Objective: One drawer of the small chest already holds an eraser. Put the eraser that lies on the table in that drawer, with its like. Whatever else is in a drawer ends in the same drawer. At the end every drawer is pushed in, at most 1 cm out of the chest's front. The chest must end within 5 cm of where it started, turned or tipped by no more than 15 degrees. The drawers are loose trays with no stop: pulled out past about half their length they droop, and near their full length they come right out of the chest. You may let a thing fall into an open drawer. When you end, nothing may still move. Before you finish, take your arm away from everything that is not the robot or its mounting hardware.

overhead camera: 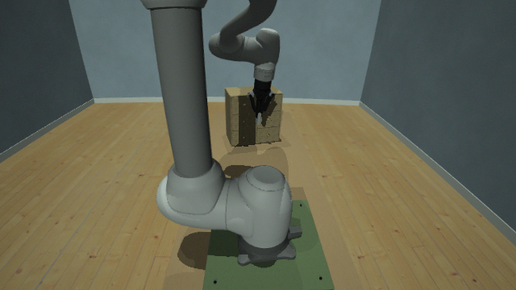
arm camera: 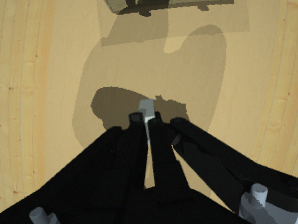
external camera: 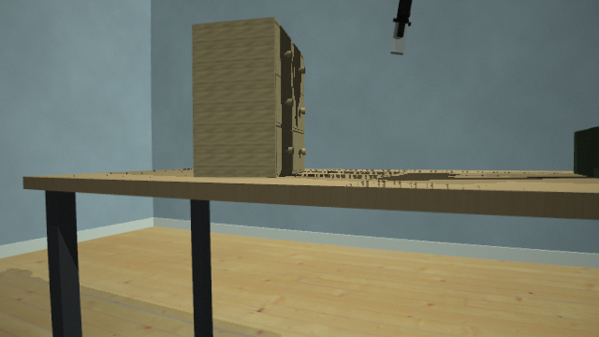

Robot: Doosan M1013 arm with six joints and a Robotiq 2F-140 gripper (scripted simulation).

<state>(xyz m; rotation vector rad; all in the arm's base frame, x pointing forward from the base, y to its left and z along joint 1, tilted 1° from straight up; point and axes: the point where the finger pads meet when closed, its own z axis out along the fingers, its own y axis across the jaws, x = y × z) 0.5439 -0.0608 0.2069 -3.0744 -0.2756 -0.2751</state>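
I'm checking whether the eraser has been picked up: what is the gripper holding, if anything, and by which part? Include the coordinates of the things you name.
Nothing is held: the gripper (overhead camera: pixel 258 118) (external camera: pixel 398 47) (arm camera: pixel 148 109) is shut, its pale fingertips together with no eraser between them.
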